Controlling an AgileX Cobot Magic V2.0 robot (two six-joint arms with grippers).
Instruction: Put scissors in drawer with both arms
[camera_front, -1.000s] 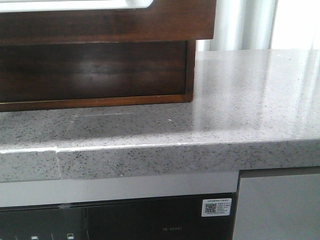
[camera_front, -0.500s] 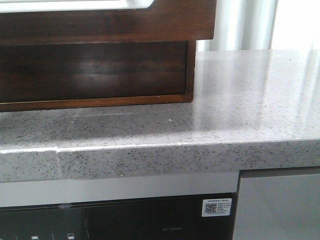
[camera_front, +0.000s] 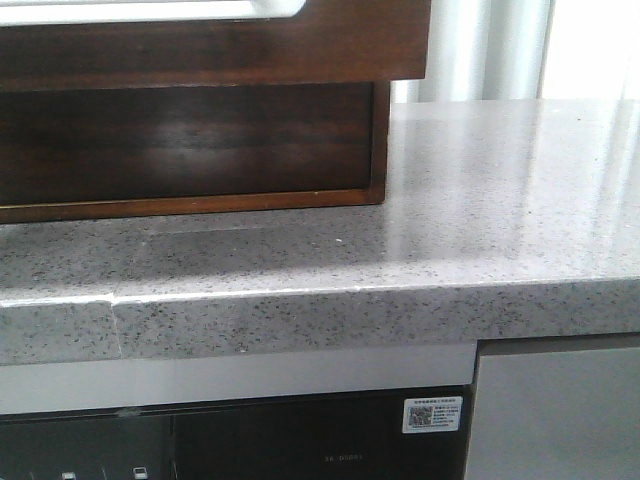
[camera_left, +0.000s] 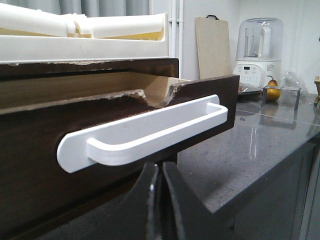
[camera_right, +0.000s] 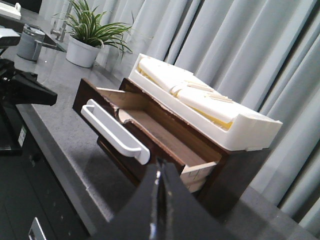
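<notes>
The scissors are not in any view. The drawer (camera_left: 35, 140) is dark brown wood with a white bar handle (camera_left: 145, 132) and is pulled partly out of its cabinet. My left gripper (camera_left: 161, 166) is shut and empty, its tips just below and in front of the handle. In the right wrist view the open drawer (camera_right: 165, 134) shows a bare wooden floor, and its handle (camera_right: 114, 131) faces the counter edge. My right gripper (camera_right: 159, 164) is shut and empty, above the counter in front of the drawer's near corner. The front view shows the drawer front (camera_front: 200, 50) overhead and no gripper.
A white tray (camera_right: 200, 100) lies on top of the cabinet (camera_front: 190, 140). A potted plant (camera_right: 82, 47) stands farther along the speckled grey counter (camera_front: 480, 200). A cutting board (camera_left: 212, 47), a blender (camera_left: 257, 55) and a fruit (camera_left: 273, 93) stand beyond the drawer. A black arm part (camera_right: 22, 87) shows beside the counter.
</notes>
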